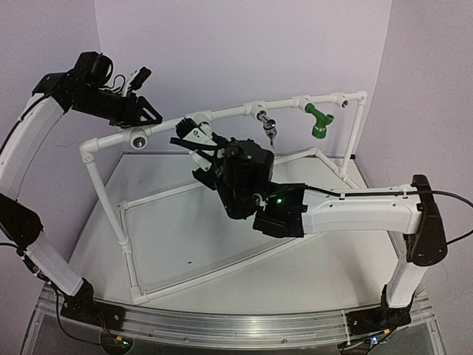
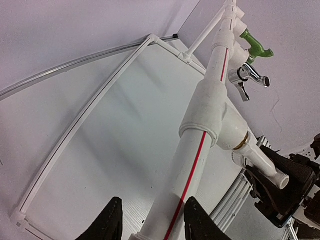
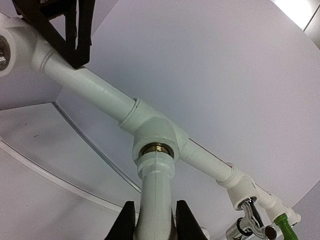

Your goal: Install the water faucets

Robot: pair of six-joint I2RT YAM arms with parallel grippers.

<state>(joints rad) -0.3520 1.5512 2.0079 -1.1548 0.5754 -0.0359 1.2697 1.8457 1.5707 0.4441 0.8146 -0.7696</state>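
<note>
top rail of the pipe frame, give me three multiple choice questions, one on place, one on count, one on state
1. From the top camera, the green faucet hangs on which side of the chrome faucet? A left, B right, C directly behind
2. How many faucets show along the top rail? A one, B two, C three
3. The right gripper is: A open over the table, B shut on the white faucet, C shut on the green faucet

1 B, green is nearer the rail's right end.
2 C, white, chrome, green.
3 B, both fingers flank the white body.

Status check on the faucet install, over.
Left gripper straddling top pipe, grip unclear. Right gripper shut on white faucet, end at brass-ringed socket. Nothing in the way.
</note>
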